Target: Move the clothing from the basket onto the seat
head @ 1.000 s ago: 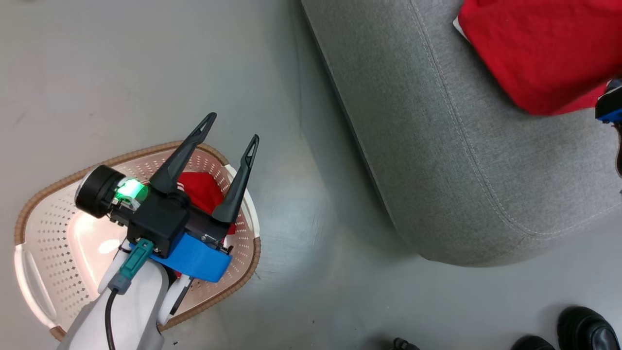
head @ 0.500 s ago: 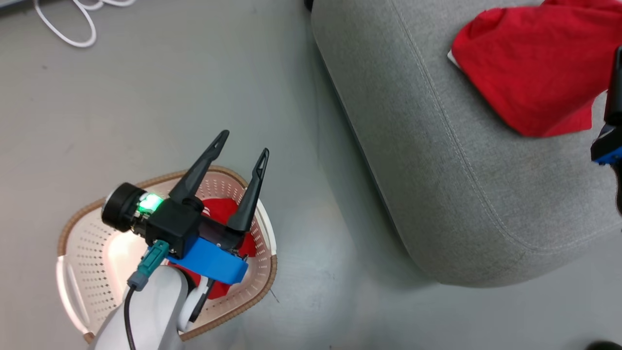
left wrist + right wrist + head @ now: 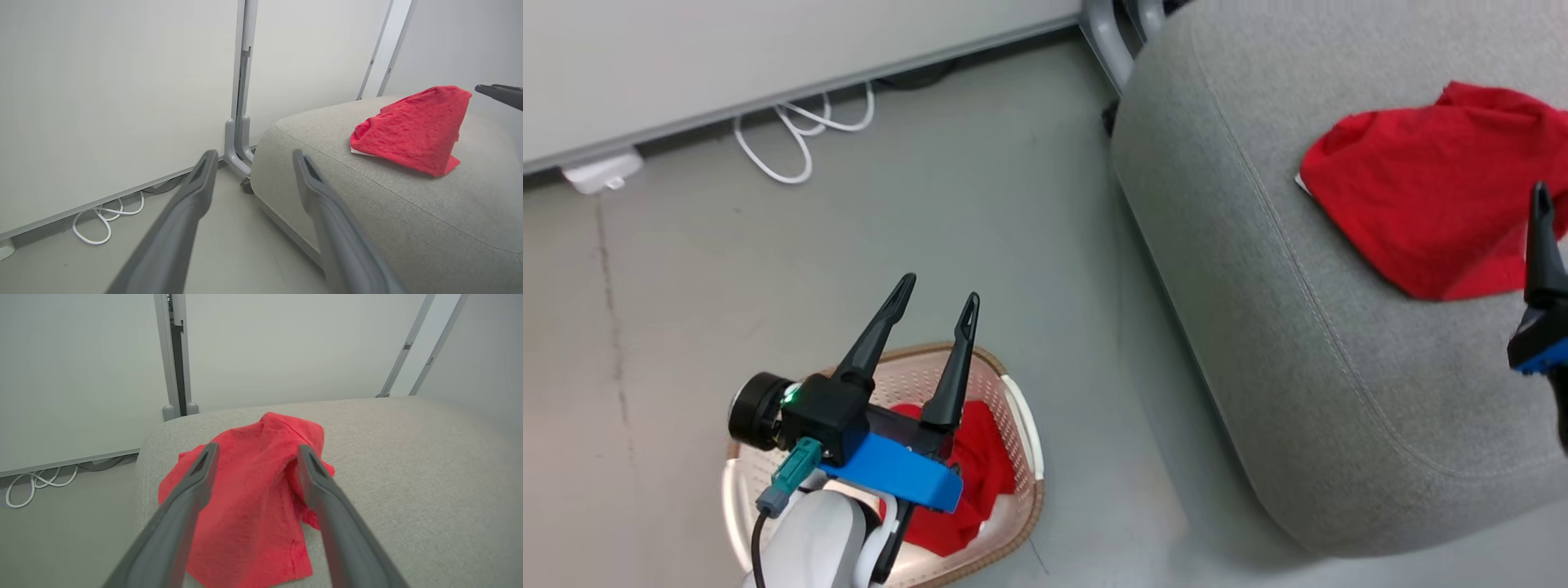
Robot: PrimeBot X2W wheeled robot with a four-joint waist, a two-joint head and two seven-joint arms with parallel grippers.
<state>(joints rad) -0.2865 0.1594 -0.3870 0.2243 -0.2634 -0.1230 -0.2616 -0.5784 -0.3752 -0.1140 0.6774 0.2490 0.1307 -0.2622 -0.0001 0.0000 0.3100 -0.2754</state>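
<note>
- Fingers of the left gripper (image 3: 938, 289) stand spread and empty above the basket (image 3: 915, 380); a red garment (image 3: 980, 474) lies inside it, beneath the gripper's wrist.
- Right gripper (image 3: 257, 448) is spread too, gripping nothing; a second garment (image 3: 249, 506), also red, lies crumpled on the seat (image 3: 408, 477) just below and ahead of its fingers.

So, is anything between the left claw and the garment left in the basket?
Nothing visible. The left claw hangs open over the basket, and the red garment lies uncovered inside with nothing on top. The claw points out toward the seat, not down at the garment.
</note>
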